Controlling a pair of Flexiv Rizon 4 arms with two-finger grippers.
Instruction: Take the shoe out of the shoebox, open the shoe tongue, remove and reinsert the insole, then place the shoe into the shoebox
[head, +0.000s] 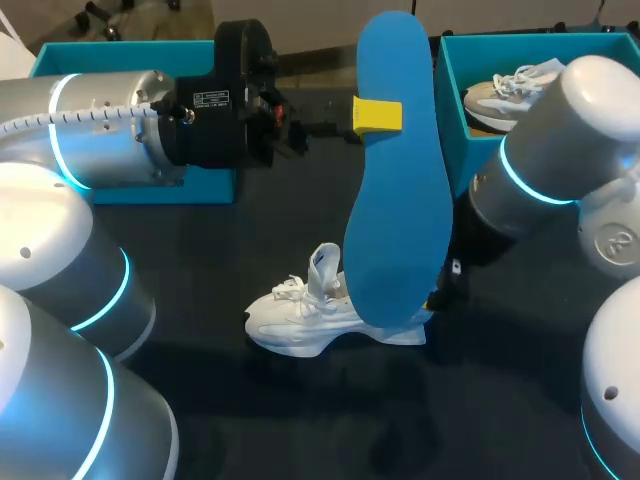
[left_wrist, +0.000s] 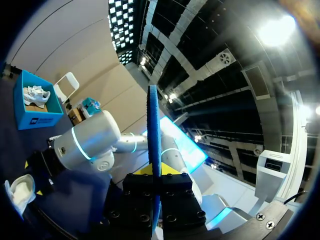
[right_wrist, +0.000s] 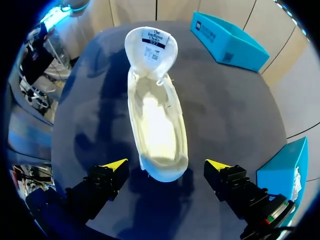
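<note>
My left gripper (head: 377, 115) is shut on a blue insole (head: 400, 170) and holds it upright above the table. In the left wrist view the insole (left_wrist: 153, 130) is edge-on between the left gripper's (left_wrist: 155, 172) fingers. A white shoe (head: 305, 315) lies on the dark table under the insole, its tongue (right_wrist: 151, 47) pulled open and its inside (right_wrist: 157, 120) bare. My right gripper (right_wrist: 166, 165) stands open at the shoe's heel, one yellow fingertip (right_wrist: 115, 164) on each side and clear of it. In the head view the insole hides part of that gripper.
A teal shoebox (head: 455, 110) at the back right holds another shoe (head: 510, 90). A second teal box (head: 130, 185) sits at the back left under my left arm. The shoebox (left_wrist: 37, 112) also shows in the left wrist view.
</note>
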